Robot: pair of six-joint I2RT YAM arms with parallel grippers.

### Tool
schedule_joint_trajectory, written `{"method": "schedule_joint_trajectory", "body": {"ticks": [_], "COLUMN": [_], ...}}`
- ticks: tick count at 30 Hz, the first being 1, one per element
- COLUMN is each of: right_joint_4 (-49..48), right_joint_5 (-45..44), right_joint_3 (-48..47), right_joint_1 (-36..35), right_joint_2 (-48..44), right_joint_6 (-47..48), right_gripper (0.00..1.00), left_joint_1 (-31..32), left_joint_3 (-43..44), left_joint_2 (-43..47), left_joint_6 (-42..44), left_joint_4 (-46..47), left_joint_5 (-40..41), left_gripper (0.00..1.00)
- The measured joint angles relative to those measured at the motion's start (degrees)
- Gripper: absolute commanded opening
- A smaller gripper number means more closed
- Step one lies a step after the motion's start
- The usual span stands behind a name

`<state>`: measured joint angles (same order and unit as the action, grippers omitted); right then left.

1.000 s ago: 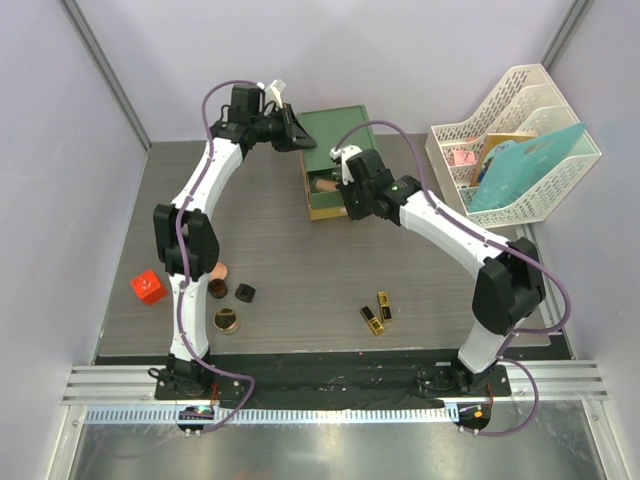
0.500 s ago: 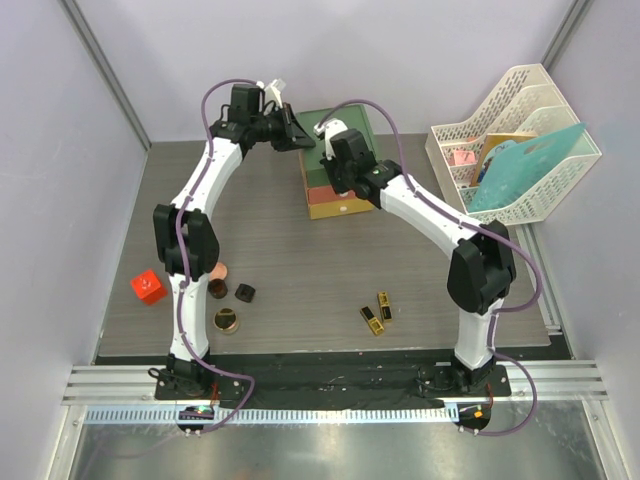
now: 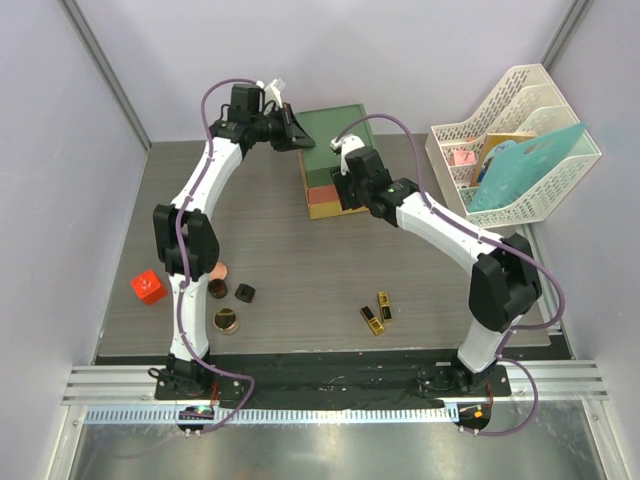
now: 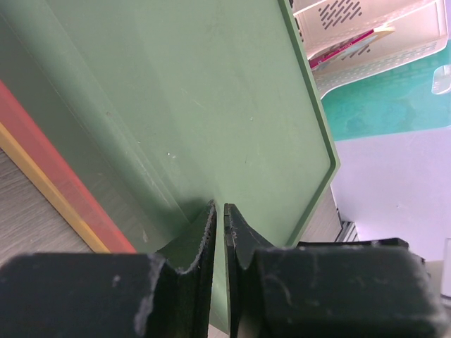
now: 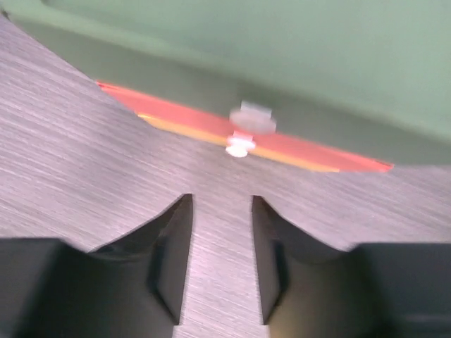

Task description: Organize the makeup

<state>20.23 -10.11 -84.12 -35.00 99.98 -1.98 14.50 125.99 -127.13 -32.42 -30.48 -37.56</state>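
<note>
Your left tool [image 4: 219, 211] is clenched on nothing, tips against the drawer box's [image 3: 338, 128] green top. Your right tool [image 5: 221, 232] is released, facing the box's front. The lipsticks [image 3: 377, 312] and jars [image 3: 228, 321] lie on the table [image 3: 300, 265], well apart from the box.

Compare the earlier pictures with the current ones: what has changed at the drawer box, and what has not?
The drawer box had a drawer pulled out; it is now shut. The right gripper has opened and backed slightly off the box front, holding nothing. Unchanged: the left gripper, shut, resting on the box's green top; the lipsticks, jars and red cube.
</note>
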Motion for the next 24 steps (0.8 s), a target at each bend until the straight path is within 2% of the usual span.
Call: {"method": "schedule_joint_trajectory", "body": {"ticks": [9, 17, 24], "right_joint_4": [-8.13, -15.8, -18.32], "right_joint_5": [0.15, -1.22, -3.65], "right_joint_3": [10.54, 10.95, 10.93], "right_joint_1": [-0.02, -0.02, -0.02], "right_joint_2": [-1.68, 0.55, 3.91], "right_joint_6": [-2.71, -4.46, -6.29], "right_gripper": [0.46, 0.44, 0.44], "left_joint_1": [0.0, 0.0, 0.0], "left_joint_3": [-0.11, -0.13, -0.13], "left_joint_2": [0.0, 0.0, 0.0], "left_joint_6": [-0.02, 0.09, 0.15], "left_joint_4": [0.17, 0.17, 0.17], "left_joint_5": [-0.04, -0.04, -0.07], "left_gripper": [0.12, 0.13, 0.13]}}
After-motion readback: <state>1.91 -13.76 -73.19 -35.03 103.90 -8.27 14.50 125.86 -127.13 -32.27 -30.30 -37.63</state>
